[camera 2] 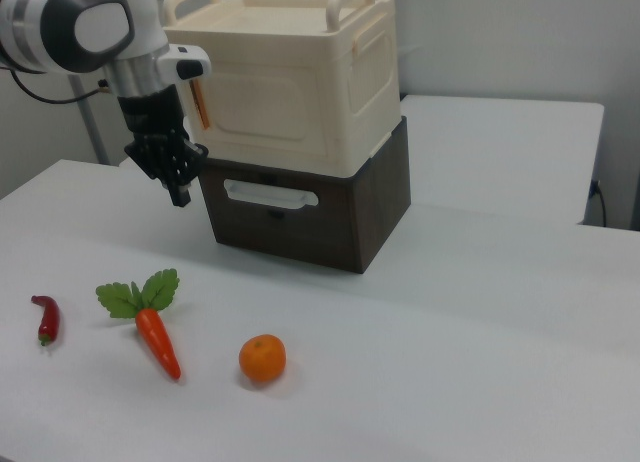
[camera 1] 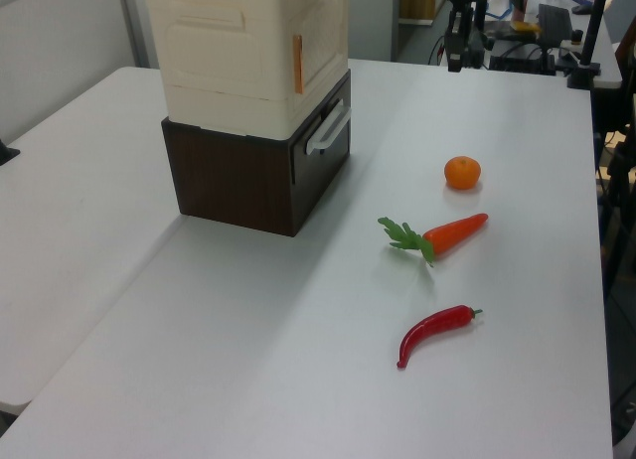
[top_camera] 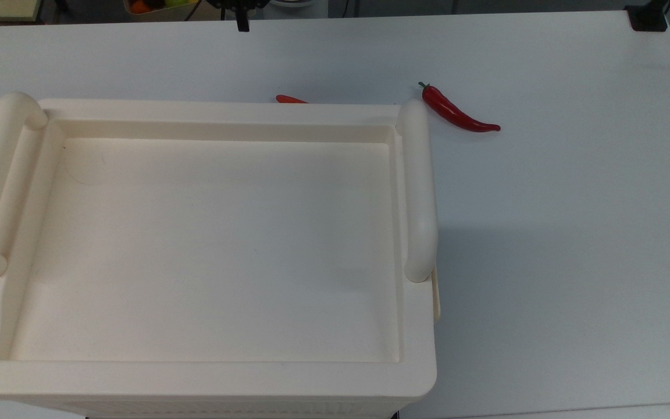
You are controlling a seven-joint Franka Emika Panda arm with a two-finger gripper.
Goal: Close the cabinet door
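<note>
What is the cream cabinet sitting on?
The cabinet sits on a dark brown drawer unit with a pale handle, which rests on the white table. The drawer's contents are hidden.

bright, even light | soft shadow beside cabinet (top_camera: 207, 244) on table (top_camera: 573, 203) | mild haze

- Cabinet (camera 2: 300, 82): cream, with ribbed sides.
- Drawer unit (camera 2: 310, 217) beneath it: dark brown wood grain, pale handle.
- Table (camera 1: 298, 360): plain white.
- Chili pepper (camera 1: 434, 332): glossy red.
- Carrot (camera 2: 155, 337): orange, green leaves.
- Orange (camera 2: 262, 359): orange.
- Gripper (camera 2: 181, 190): black.
</note>
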